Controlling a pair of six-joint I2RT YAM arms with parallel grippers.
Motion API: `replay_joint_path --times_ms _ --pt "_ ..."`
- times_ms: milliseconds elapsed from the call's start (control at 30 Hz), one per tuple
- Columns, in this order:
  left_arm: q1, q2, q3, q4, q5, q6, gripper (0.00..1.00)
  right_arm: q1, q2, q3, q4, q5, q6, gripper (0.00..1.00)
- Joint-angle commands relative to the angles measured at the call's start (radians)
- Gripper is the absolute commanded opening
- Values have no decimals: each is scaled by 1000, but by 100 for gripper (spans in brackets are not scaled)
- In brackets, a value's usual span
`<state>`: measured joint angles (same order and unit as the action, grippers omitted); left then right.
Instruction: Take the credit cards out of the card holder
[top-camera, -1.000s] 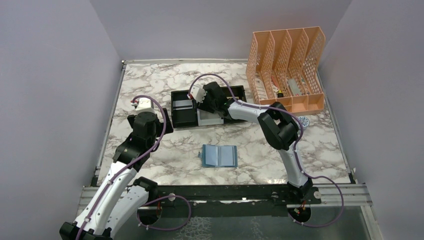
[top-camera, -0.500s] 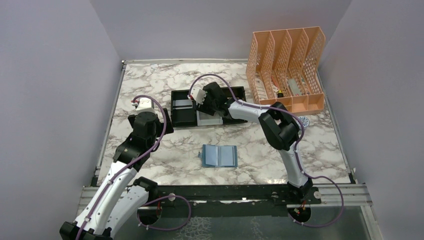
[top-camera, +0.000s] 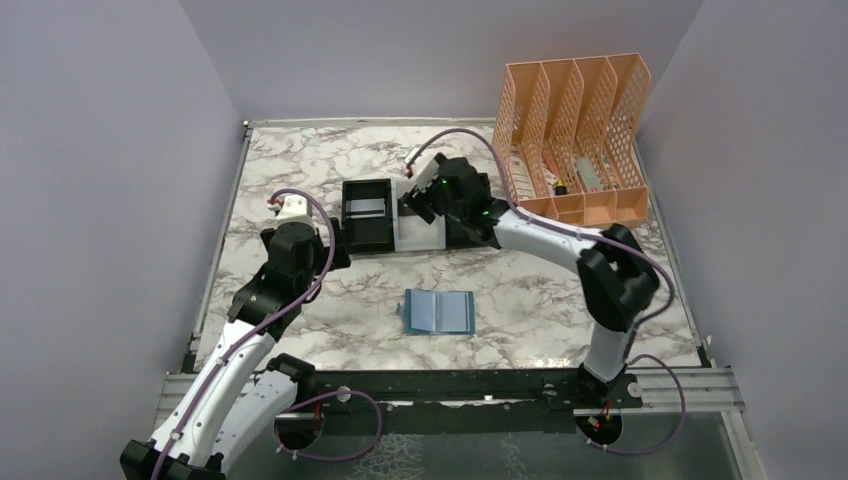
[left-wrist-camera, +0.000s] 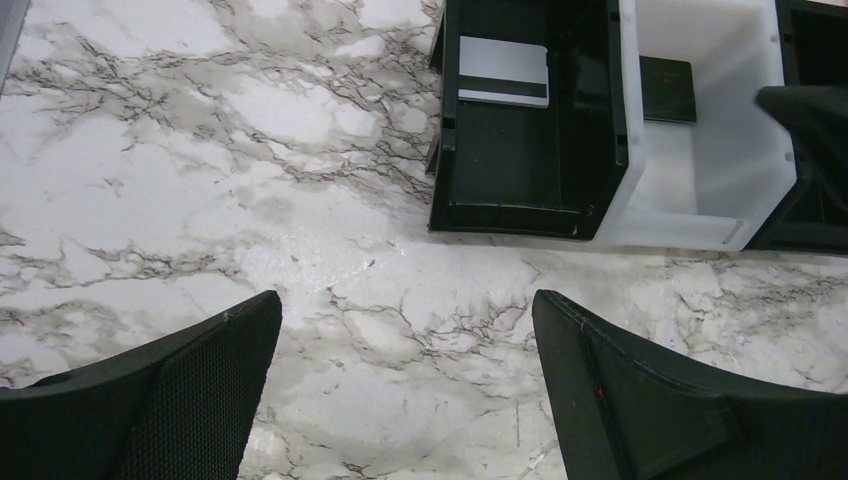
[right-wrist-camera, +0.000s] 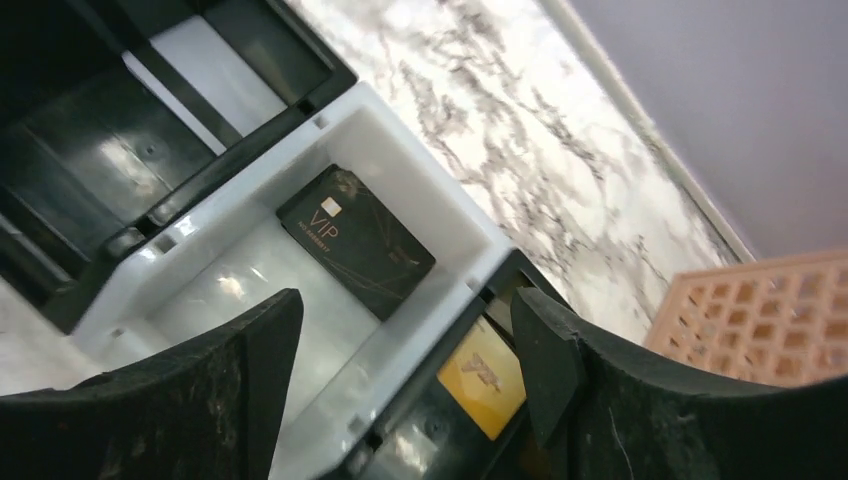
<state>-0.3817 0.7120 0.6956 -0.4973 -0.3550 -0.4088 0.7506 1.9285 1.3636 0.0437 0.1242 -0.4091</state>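
Observation:
The blue card holder lies open and flat on the marble, near the front and apart from both grippers. Three credit cards lie in the three-compartment tray: a silvery one in the left black compartment, a black one in the white middle compartment, and a gold one in the right black compartment. My right gripper hovers open over the wall between the middle and right compartments and holds nothing. Open and empty, my left gripper hangs over bare marble just in front of the tray's left end.
A tall orange mesh file organiser stands at the back right, close behind my right arm. A small round sticker lies on the table in front of it. Grey walls close in the table on three sides.
My right arm has swung its elbow out to the right, and its gripper has risen over the tray, its jaws a little wider. The left arm has barely moved.

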Motion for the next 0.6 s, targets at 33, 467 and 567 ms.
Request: replay_joint_path --times_ms 33,467,567 --pt "0 -14 17 38 124 25 99 -5 -272 -252 213 67 325 90" --pt "-1 144 -38 204 698 -58 94 -7 -688 -720 122 -198 1045 98" --pt "-11 204 -48 215 752 -83 92 -7 -732 -827 204 -310 1148 93"
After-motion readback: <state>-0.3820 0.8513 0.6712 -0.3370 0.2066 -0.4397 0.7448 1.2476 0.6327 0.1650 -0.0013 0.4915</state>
